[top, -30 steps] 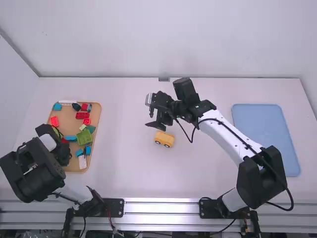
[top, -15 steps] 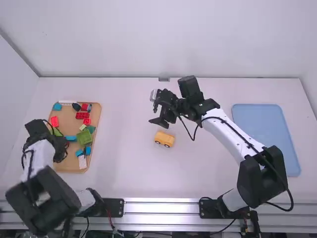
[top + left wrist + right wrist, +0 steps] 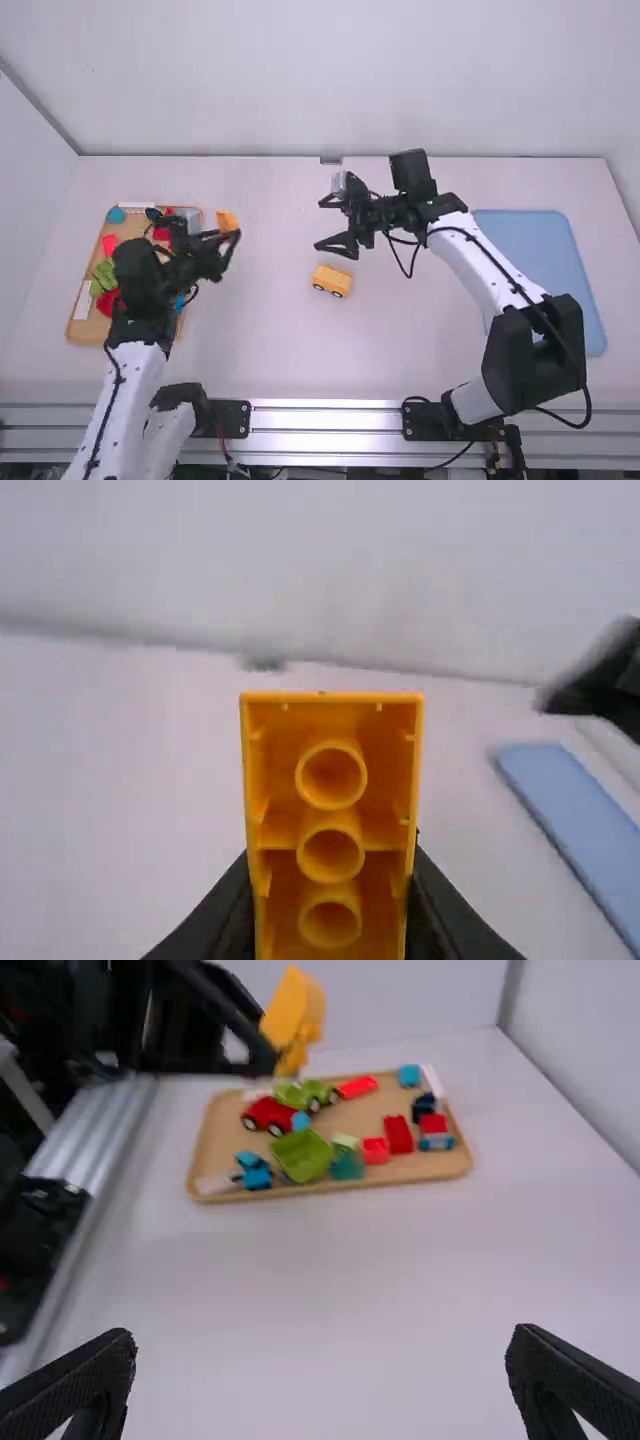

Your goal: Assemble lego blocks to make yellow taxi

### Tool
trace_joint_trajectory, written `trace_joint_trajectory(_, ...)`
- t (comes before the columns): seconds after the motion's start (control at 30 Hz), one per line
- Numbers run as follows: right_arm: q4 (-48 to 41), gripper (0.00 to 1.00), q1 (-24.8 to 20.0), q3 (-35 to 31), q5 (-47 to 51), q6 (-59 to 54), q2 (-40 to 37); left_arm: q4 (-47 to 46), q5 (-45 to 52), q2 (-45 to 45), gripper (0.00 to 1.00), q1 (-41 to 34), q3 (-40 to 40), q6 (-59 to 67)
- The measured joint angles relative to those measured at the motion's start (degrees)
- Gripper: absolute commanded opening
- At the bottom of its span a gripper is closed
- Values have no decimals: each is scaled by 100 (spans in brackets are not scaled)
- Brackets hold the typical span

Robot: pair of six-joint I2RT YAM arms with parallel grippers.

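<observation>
Lego blocks (image 3: 302, 1155), red, green and blue, lie in the tray (image 3: 355, 1117).

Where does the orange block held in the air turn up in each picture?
High view: orange block, just right of the tan board.
Left wrist view: orange block, up close, hollow side showing.
Right wrist view: orange block, farther off, near the board.
Shared landmark: the left tool, gripping it.

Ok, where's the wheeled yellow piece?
In the high view, the wheeled yellow piece stands near the middle of the table, just nearer the camera than the open right gripper.
</observation>
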Motion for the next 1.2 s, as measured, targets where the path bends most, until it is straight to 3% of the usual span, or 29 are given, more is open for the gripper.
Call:
trace_joint_trajectory(0.13,-72,98,-42,0,-647,-11,7,1716,719,319,2,-1023,-350,396)
trace_joint_trajectory(0.23,-140,99,-39,0,-1012,-22,85,2450,1040,710,2,-1515,-393,586)
trace_joint_trajectory(0.4,-466,100,-42,0,-1825,-350,396,3576,1309,1567,2,-1766,-398,468)
trace_joint_trajectory(0.5,-481,95,-39,0,-2048,-509,514,4142,1537,2105,2,-1766,-398,330)
trace_joint_trajectory(0.67,-310,87,11,0,-2208,-546,529,4828,1880,2693,2,-1766,-398,92)
trace_joint_trajectory(0.77,-184,73,59,0,-2256,-581,529,5392,1989,3051,2,-1766,-396,-190)
trace_joint_trajectory(0.97,-179,65,72,0,-2181,-603,529,6043,2070,3311,2,-1766,-396,-542)
trace_joint_trajectory(1.2,142,60,101,0,-2017,-498,529,6054,1906,3320,2,-1766,-396,-651)
